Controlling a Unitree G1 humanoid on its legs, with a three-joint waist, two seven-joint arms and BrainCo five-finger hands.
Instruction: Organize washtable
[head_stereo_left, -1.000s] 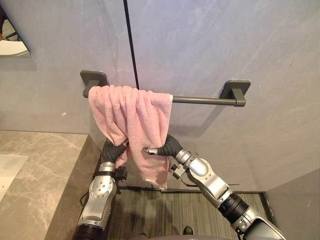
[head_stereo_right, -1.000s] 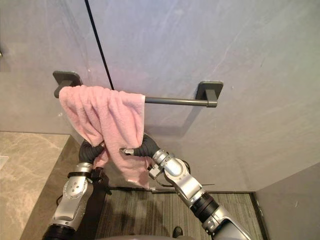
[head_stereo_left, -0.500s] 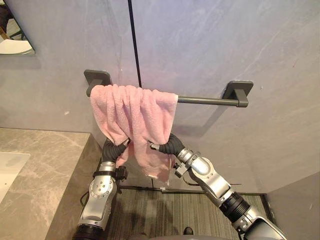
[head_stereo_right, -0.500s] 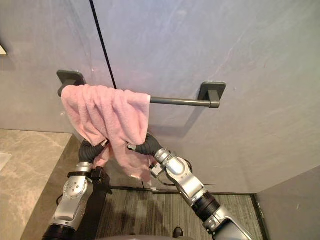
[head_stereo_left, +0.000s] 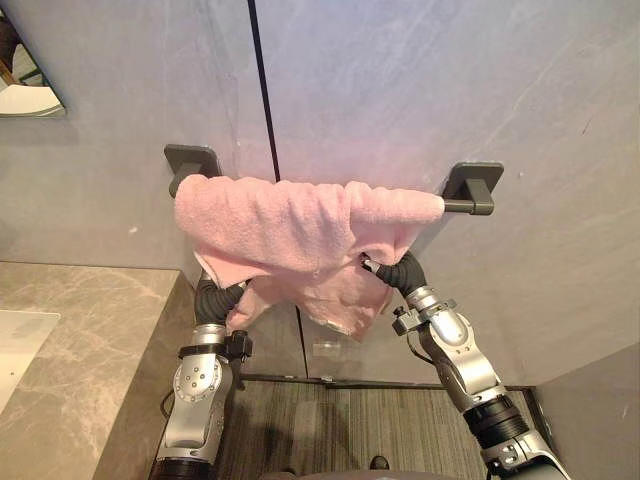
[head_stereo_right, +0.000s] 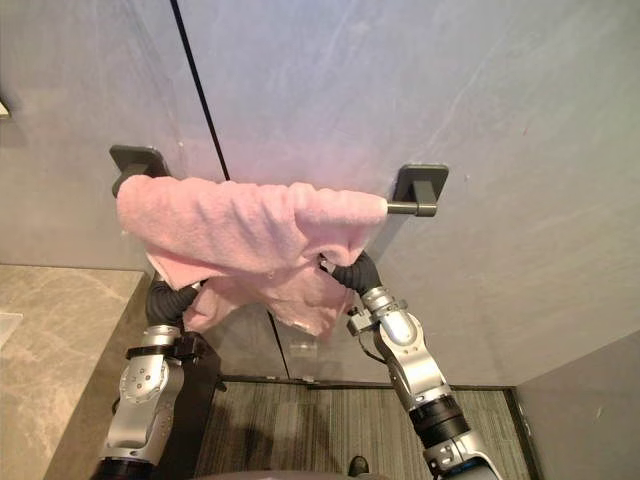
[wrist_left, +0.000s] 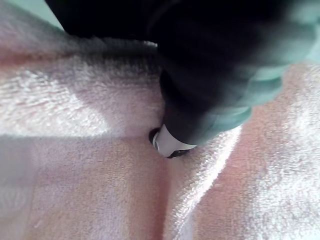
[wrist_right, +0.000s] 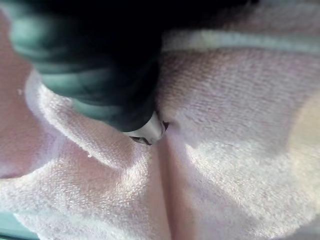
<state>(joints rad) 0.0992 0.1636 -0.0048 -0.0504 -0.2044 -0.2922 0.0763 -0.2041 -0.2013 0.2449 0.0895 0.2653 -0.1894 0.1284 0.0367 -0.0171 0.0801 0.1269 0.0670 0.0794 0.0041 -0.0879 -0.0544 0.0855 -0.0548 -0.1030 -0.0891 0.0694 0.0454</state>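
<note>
Towel: the pink towel (head_stereo_left: 300, 225) hangs over the dark bar (head_stereo_left: 456, 207) on the grey wall. It is spread along almost the whole bar, probably so that it dries flat and looks tidy.
Left robot hand (wrist_left: 215, 70): it reaches up under the towel's end near the worktop (head_stereo_left: 70, 330). Cloth covers it, but it grips the towel.
Right robot hand (wrist_right: 95, 60): it is under the other end, near the bar's right bracket. It also grips the towel.
Lower edge: bunched between both hands; it seems to need smoothing.
</note>
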